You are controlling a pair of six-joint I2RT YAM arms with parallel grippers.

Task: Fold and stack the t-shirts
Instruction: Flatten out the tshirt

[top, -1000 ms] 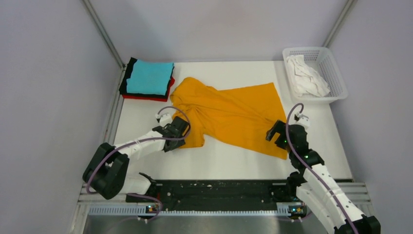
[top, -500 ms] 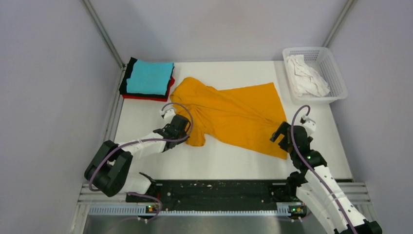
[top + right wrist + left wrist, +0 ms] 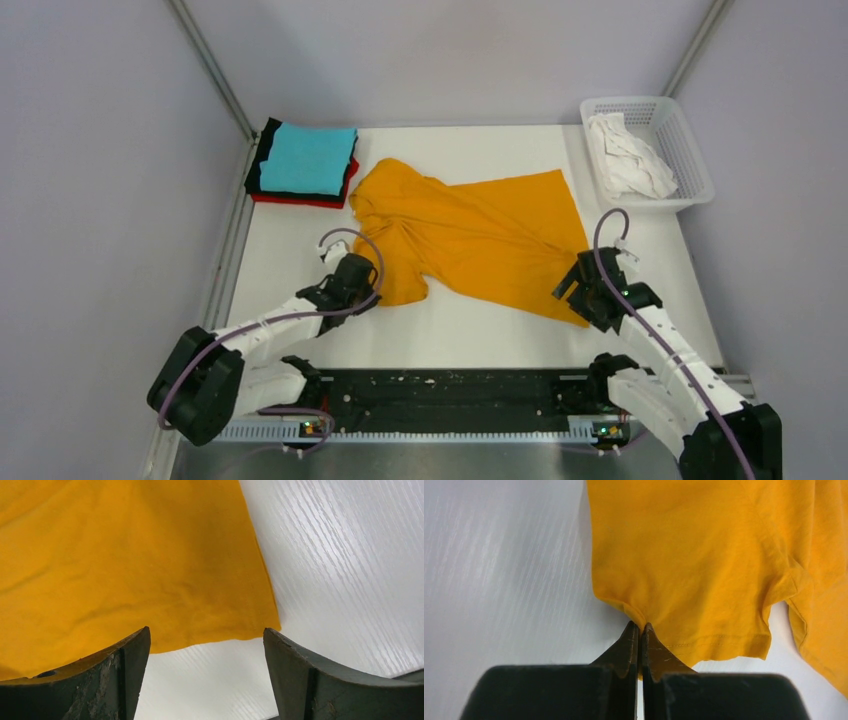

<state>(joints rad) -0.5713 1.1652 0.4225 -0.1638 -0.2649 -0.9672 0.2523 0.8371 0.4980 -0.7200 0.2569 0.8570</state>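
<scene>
Orange-yellow t-shirt [image 3: 480, 240] (soft, rumpled) pinched by left pincer [image 3: 640, 628]; right pincer [image 3: 205, 634] gapes.

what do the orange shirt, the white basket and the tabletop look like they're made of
The orange shirt looks like soft matte knit, likely cotton: it wrinkles and has stitched hems. The white basket seems moulded plastic, given its rigid mesh walls. The tabletop is probably white laminate or coated board: faint grain-like streaks, slight sheen.
</scene>
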